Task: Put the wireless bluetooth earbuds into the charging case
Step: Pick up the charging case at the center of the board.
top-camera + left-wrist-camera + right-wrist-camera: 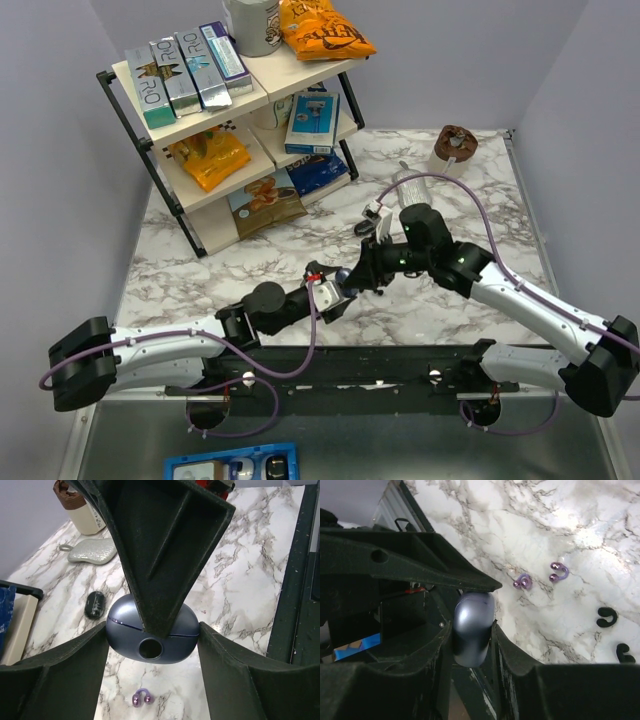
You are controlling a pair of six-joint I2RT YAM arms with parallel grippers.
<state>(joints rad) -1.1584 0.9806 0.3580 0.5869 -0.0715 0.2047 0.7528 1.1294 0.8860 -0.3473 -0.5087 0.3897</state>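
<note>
Shelf (215, 115) w/ snack boxes (185, 70), chip bags (322, 28) back-left; brown-topped cup (455, 150) back-right

The place reads as a robotics lab cell dressed up like a small shop. Plain pale lilac walls (60, 120) box in a white marble-patterned tabletop (480, 200). Two black-and-white robot arms (180, 345) are bolted to a black metal base rail (360, 365), and a black-framed wooden shelf rack (205, 122) holds upright toothpaste boxes (185, 70) and orange snack bags (322, 30).
</note>
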